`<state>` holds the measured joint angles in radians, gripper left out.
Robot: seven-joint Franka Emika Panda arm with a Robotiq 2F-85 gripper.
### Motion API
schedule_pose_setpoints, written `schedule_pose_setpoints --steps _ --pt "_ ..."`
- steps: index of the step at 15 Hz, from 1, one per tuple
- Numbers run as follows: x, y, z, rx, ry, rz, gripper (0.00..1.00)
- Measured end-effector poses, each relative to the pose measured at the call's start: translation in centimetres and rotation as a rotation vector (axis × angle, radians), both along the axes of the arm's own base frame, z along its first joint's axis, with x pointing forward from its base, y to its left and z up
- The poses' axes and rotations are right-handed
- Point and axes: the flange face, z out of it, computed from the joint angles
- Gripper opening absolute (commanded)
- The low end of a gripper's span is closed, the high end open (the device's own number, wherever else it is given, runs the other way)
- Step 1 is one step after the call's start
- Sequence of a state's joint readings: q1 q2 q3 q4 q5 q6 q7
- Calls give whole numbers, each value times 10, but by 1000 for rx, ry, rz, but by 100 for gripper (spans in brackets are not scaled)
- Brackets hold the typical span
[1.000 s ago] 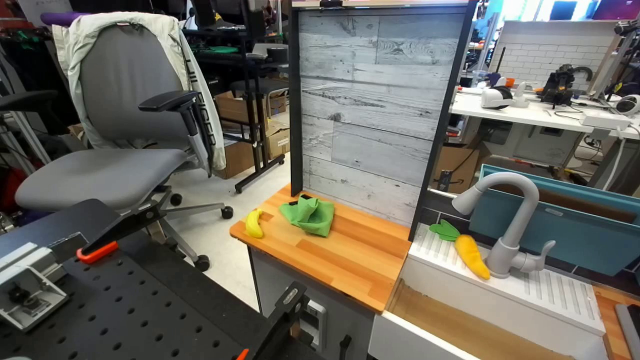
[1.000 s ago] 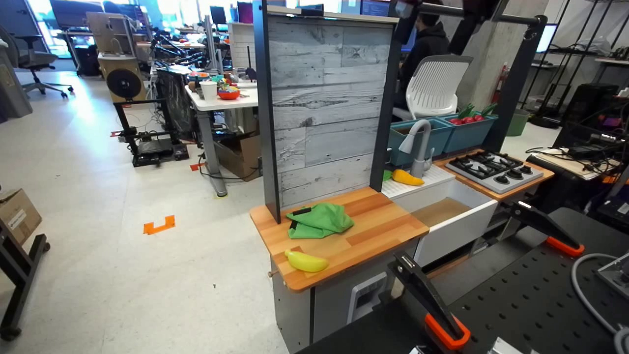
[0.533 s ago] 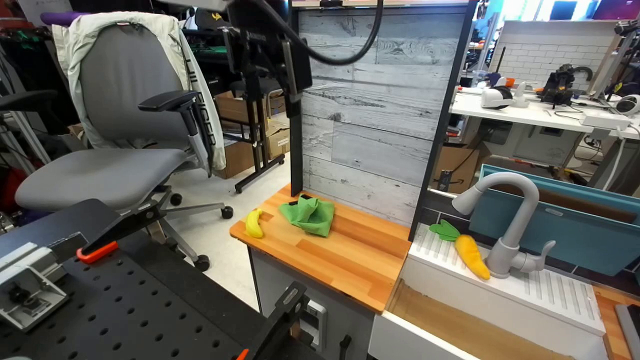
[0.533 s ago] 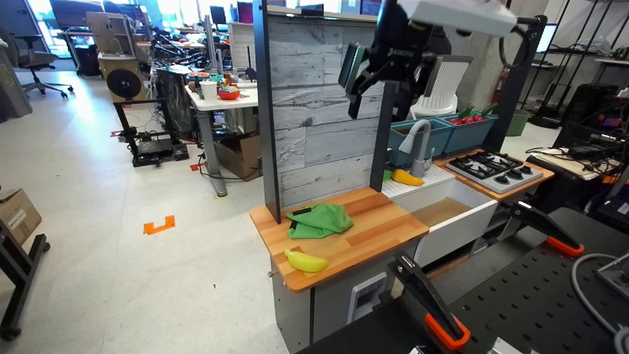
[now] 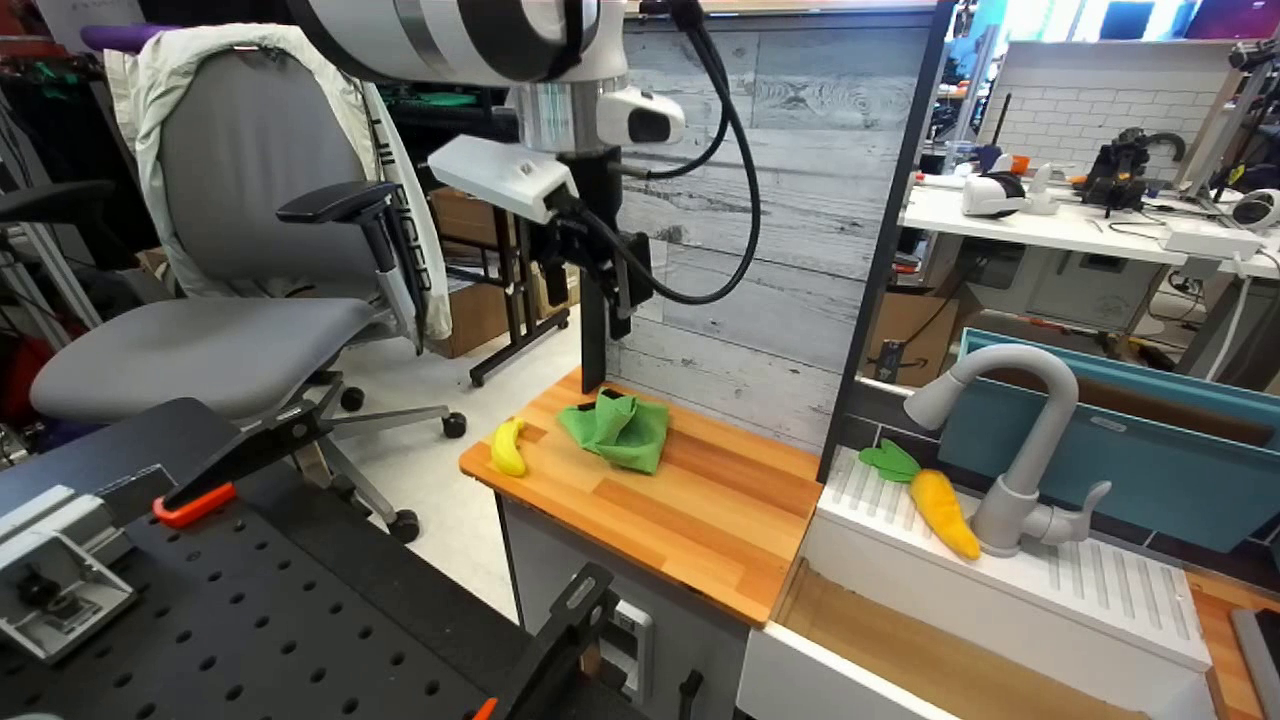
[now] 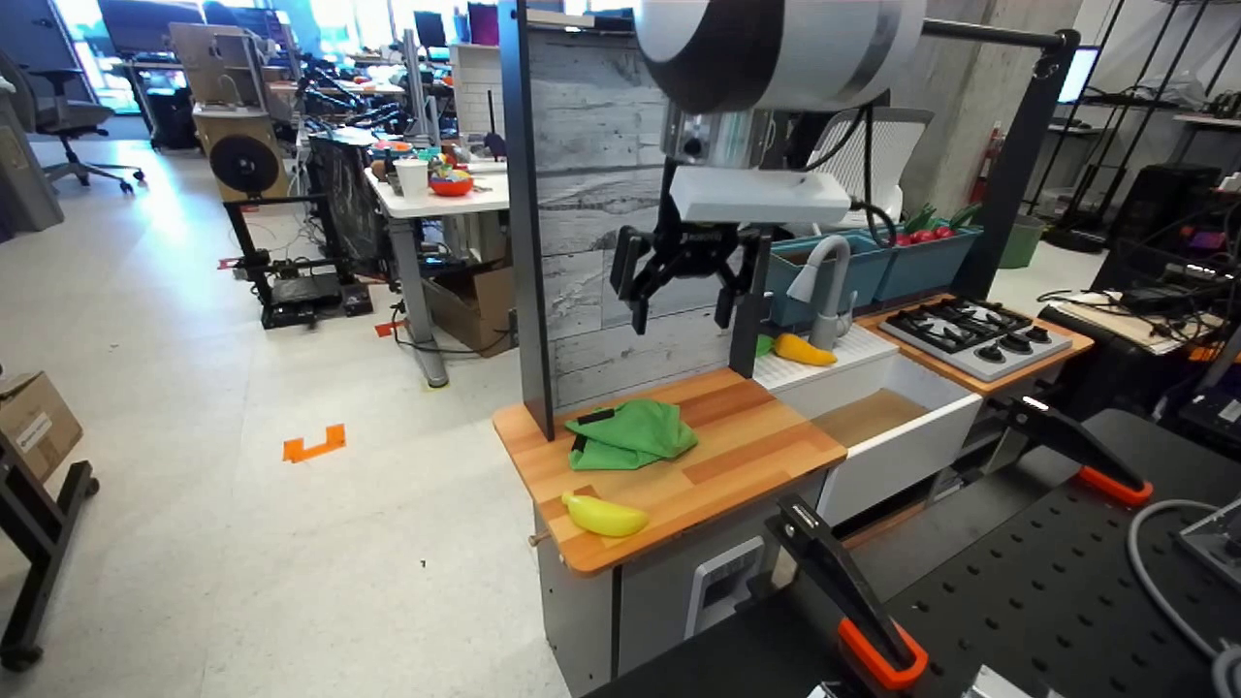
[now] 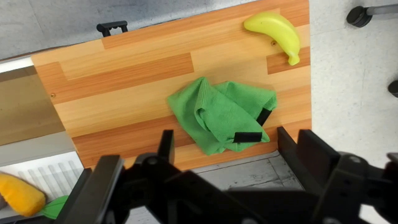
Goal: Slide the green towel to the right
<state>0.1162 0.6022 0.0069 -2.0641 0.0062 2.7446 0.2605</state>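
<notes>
The green towel (image 5: 620, 432) lies crumpled on the wooden counter (image 5: 700, 500), with black strips at its edge. It also shows in an exterior view (image 6: 635, 436) and in the wrist view (image 7: 224, 115). My gripper (image 6: 682, 318) points down and is open, well above the counter and apart from the towel. It also shows in an exterior view (image 5: 590, 310). In the wrist view the open gripper (image 7: 237, 135) has nothing between its fingers; the towel shows beyond and between the fingertips.
A yellow banana (image 7: 278, 31) lies near the counter's corner. A grey wood-look panel (image 5: 750, 220) with dark posts rises behind the counter. The sink (image 6: 911, 436) adjoins the counter, with a faucet (image 5: 1025, 450) and a toy carrot (image 5: 943, 512) beside it. Clamps (image 6: 853, 591) stand on the black table.
The arm has come down into view from the top and the gripper has lowered and turned to point down above the counter. The towel and banana have not moved.
</notes>
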Motion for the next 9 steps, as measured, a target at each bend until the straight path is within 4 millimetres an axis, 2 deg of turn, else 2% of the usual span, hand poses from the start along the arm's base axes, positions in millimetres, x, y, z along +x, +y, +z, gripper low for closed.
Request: schedule_pose_setpoints --steps 4,9 --pt "19 15 -48 6 25 24 100" --pt "42 17 -94 7 65 27 100"
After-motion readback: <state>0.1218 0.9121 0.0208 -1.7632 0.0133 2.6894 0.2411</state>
